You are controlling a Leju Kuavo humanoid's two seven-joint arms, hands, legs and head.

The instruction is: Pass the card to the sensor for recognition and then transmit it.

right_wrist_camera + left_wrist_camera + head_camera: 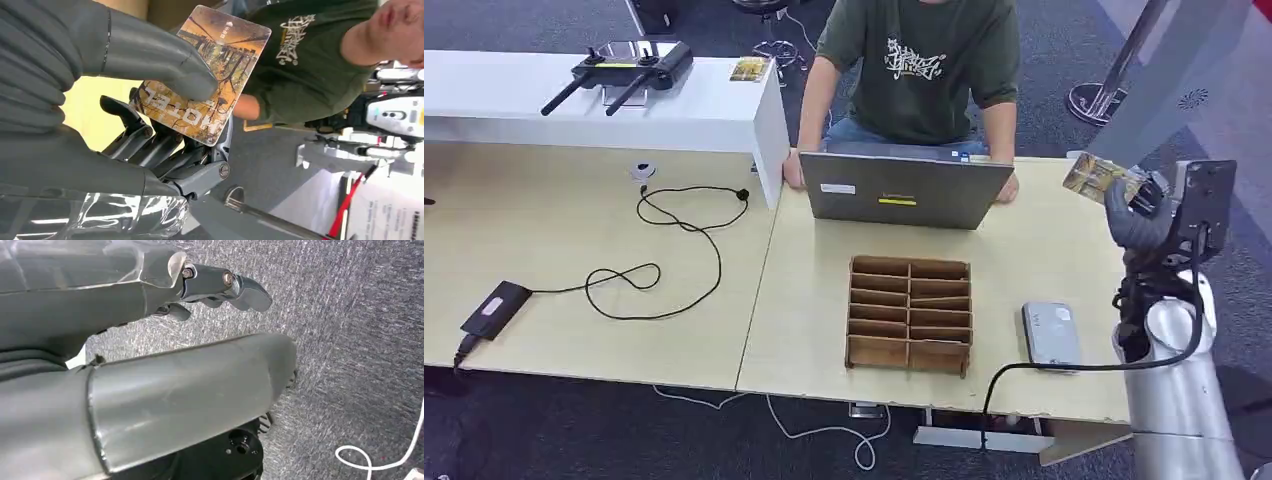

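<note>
Card (pixel 1100 177) first, operator: in the head view you see it raised at the table's far right corner, pinched in the right hand (pixel 1136 218), sticking out toward the person (pixel 920 70) who sits behind the open laptop (pixel 906 189). The pale wooden table (pixel 574 240) stands on grey carpet; the sensor (pixel 1050 334), a flat grey pad, lies near the front edge, well below and in front of the lifted card. A wooden divider box (pixel 909 314) sits between laptop and front edge, just left of the sensor. Further left you find a black power adapter (pixel 494 307) with its looping cable (pixel 664 250), and a white raised shelf (pixel 594 95) carrying a black controller (pixel 619 72). In the left wrist view the left hand (pixel 220 290) hangs over grey carpet, fingers loosely curled with nothing in them; a white cable (pixel 385 455) loops across the floor. In the right wrist view the thick thumb (pixel 165 60) presses the hotel key card against the darker fingers (pixel 150 145) beneath it, most of the card jutting clear, with the person's green shirt (pixel 305 65) beyond.
</note>
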